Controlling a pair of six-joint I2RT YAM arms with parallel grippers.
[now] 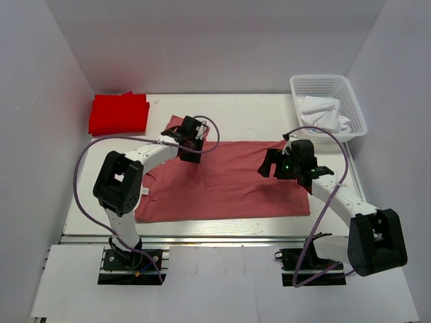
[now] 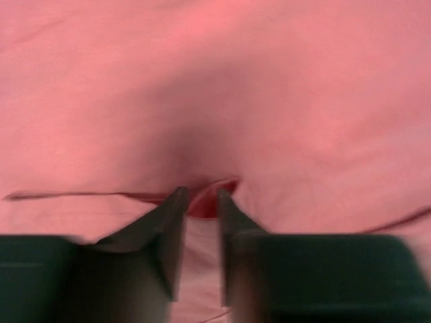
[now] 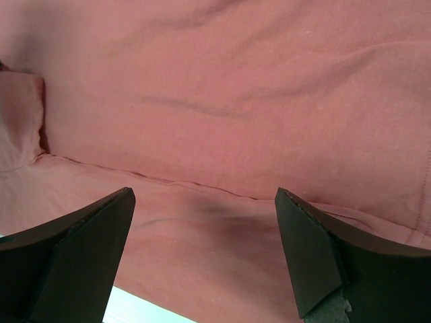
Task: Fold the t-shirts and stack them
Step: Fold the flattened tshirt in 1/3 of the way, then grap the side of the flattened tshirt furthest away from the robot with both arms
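A dusty rose-pink t-shirt (image 1: 229, 185) lies spread flat across the middle of the table. It fills the left wrist view (image 2: 215, 87) and the right wrist view (image 3: 236, 87). A bright red t-shirt (image 1: 119, 113) sits folded at the back left corner. My left gripper (image 1: 190, 156) is down at the pink shirt's upper left part. Its fingers (image 2: 201, 195) stand a narrow gap apart over a fold edge, with cloth showing between them. My right gripper (image 1: 269, 163) hovers over the shirt's right part, wide open (image 3: 205, 195) above a seam, holding nothing.
A white mesh basket (image 1: 328, 82) stands at the back right with white cloth (image 1: 324, 113) inside it. White walls close in the table on three sides. A strip of bare table (image 3: 135, 309) shows at the shirt's near edge.
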